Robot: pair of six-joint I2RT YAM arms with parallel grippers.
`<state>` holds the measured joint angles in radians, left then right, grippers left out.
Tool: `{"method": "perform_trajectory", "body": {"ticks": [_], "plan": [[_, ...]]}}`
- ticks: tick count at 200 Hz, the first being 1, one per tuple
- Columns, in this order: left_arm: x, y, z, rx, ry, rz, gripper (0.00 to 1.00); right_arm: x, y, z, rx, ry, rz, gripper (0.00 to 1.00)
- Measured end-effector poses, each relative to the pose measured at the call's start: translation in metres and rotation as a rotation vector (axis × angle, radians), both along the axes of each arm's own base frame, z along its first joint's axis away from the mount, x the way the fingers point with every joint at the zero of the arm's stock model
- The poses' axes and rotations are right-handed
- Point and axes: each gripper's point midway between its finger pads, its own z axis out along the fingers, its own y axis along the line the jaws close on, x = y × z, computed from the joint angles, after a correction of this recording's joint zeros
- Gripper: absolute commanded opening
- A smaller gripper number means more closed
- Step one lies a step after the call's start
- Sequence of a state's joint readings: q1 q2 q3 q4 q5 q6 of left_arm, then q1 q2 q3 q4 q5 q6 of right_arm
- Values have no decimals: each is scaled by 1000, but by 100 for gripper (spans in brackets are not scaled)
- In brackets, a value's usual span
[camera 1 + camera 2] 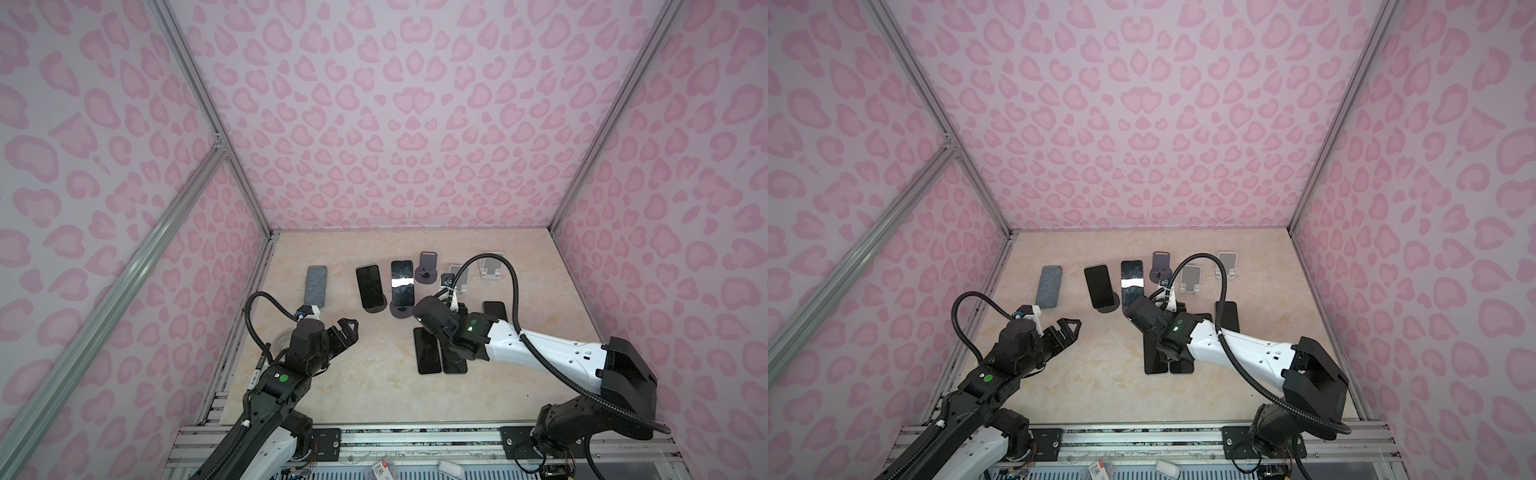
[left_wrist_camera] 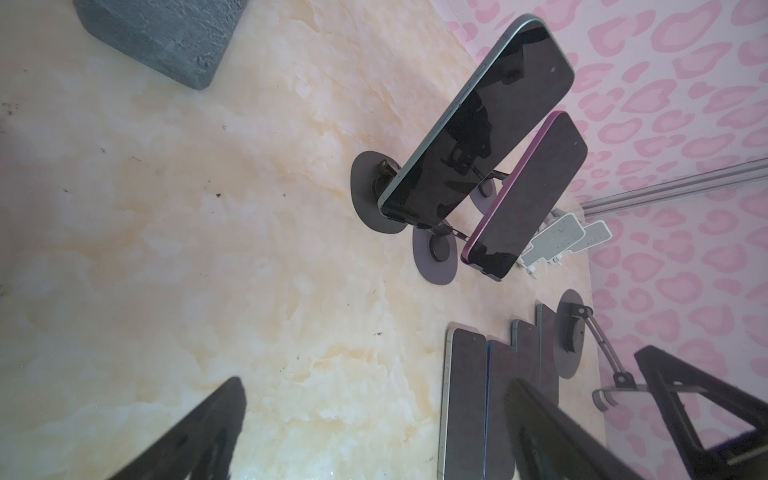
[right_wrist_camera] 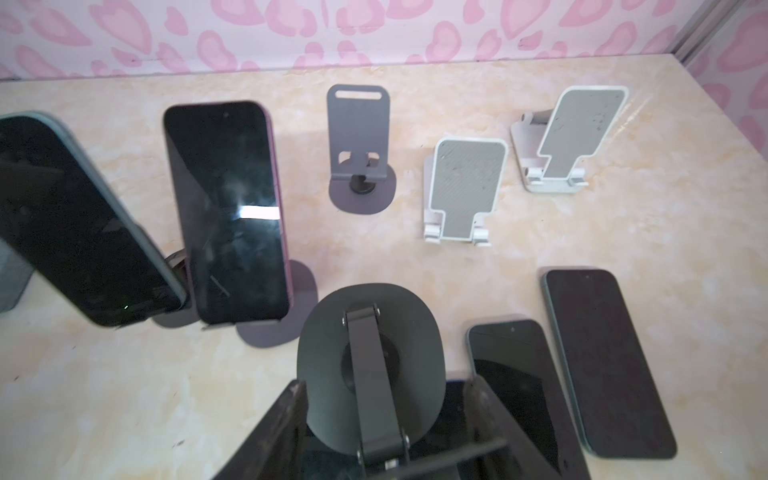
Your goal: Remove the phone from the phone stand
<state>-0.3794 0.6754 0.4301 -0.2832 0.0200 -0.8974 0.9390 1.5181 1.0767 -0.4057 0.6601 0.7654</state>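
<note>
Right wrist view, bottom centre: the right hand (image 3: 382,399) is clenched. Its dark fingers stand either side of the black stand (image 3: 368,365), with no phone on it. Only a strip of the phone lying flat on the table beyond shows beside the stand's round base, so its outline cannot be fully read. The stand's arm climbs from the base toward the bottom edge of the frame, leaning back toward the wrist. So the empty stand lies not ahead of the hand but already inside it, held up over the table. The coming move, as I read it, is to carry the empty stand away, set it down and let go.

In both top views the right arm reaches to mid-frame over this spot. The left hand (image 1: 347,328) hangs released and empty at lower left, well apart. It seems the nearer one to the teal-edged phone (image 3: 83,224), propped on its own stand beside the purple-edged phone (image 3: 228,216).
</note>
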Motion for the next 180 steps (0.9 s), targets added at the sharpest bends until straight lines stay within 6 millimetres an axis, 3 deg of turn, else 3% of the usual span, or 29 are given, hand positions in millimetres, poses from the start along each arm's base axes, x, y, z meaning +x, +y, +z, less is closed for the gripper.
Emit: {"method": "perform_trajectory", "body": {"ticks": [22, 53, 88, 144, 180], "plan": [[0, 0, 3, -4, -10, 0, 100, 24, -9, -16, -20, 32, -26, 51], [-2, 1, 8, -11, -29, 0, 100, 51, -6, -45, -40, 94, -15, 51], [-5, 2, 15, -21, -55, 1, 100, 67, -7, -73, -50, 145, -25, 53], [-7, 5, 13, -16, -59, 10, 99, 81, 6, -90, -20, 172, -9, 54], [-6, 4, 7, 1, -34, 5, 99, 92, 5, -95, -12, 167, -30, 57]]}}
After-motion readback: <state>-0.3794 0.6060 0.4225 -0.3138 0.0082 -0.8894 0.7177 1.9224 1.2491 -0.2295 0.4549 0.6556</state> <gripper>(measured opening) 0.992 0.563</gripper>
